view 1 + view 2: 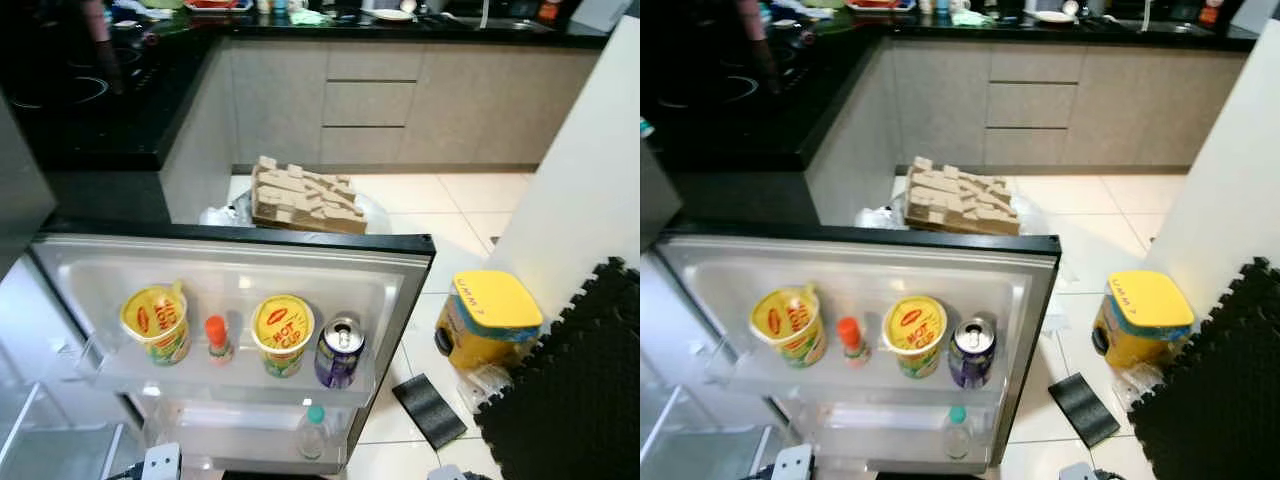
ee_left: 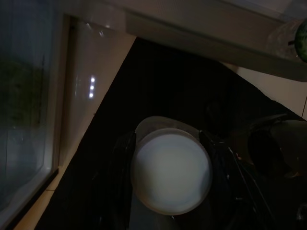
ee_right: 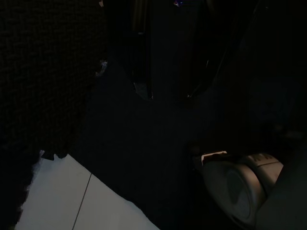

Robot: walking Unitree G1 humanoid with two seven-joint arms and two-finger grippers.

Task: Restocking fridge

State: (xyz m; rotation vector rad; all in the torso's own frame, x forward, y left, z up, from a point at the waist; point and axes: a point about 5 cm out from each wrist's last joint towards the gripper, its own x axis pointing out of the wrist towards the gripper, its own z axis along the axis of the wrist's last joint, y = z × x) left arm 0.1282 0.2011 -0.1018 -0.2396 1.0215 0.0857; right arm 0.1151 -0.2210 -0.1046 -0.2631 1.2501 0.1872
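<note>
The fridge door stands open, and its upper door shelf carries four things in a row: two yellow noodle cups, one at the left and one right of centre, one small red-capped bottle between them, and one purple drink can at the right end. One clear bottle with a green cap stands on the shelf below. On the floor to the right sit one yellow-lidded tub and one dark flat pad, with a black foam mat just beyond; farther off lies one cardboard tray. The wrist view shows the left end effector pointing down, its two black fingers clamped on either side of a round white lidded container, held low beside the fridge. The right wrist view is very dark; I cannot tell how the right end effector stands.
</note>
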